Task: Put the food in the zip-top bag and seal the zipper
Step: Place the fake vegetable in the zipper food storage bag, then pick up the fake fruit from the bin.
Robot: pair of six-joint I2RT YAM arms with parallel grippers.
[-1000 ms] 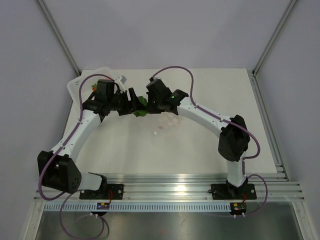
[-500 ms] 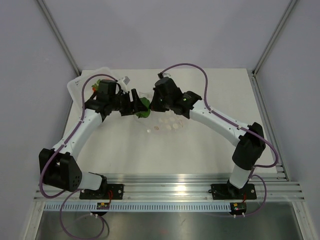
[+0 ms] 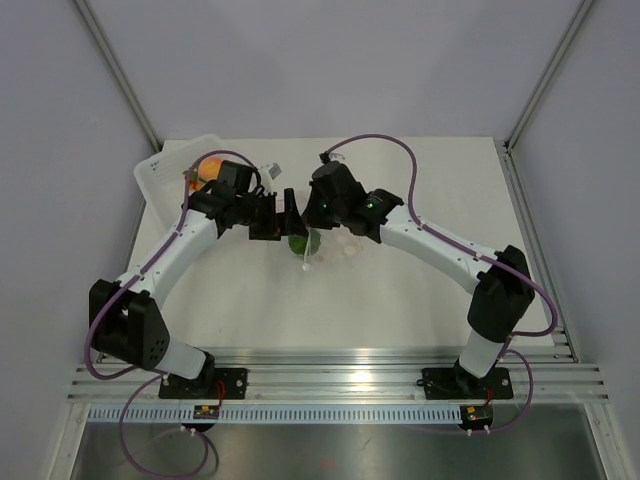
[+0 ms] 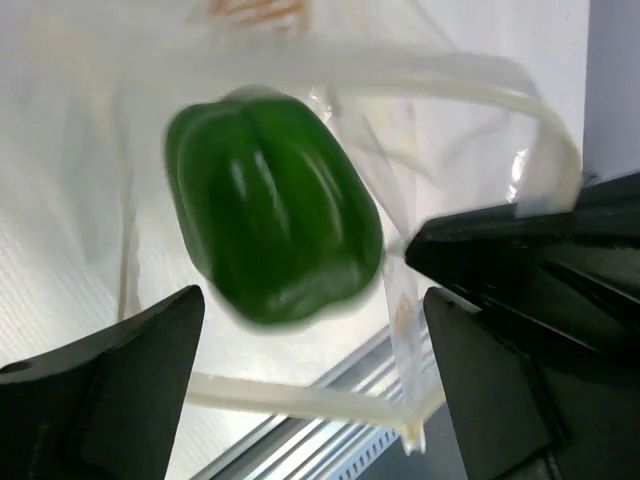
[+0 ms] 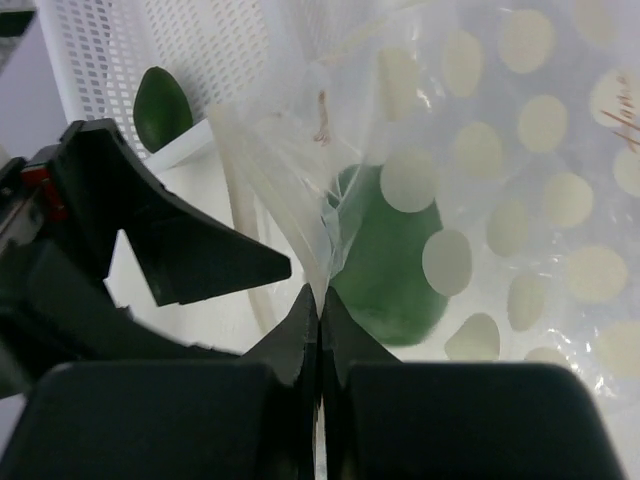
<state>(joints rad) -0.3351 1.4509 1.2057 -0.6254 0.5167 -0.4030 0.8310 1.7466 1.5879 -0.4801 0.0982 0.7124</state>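
My left tool [image 4: 310, 292] and right tool [image 5: 318, 303] are both matte black. The green lump [image 4: 270, 210] is glossy bright green with darker ribs. The zip-top bag [image 5: 520, 150] is clear, printed with rows of creamy white round dots. The tray [image 5: 200, 50] is white with a fine grid of holes, and the peach [image 3: 208, 168] in it is orange. The bench [image 3: 400, 300] is off-white.

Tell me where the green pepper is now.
In the top view the green pepper sits mid-table inside the zip-top bag, between the left gripper and the right gripper.

White table [image 3: 350, 310], pale lilac walls [image 3: 330, 60], aluminium rails [image 3: 350, 365]
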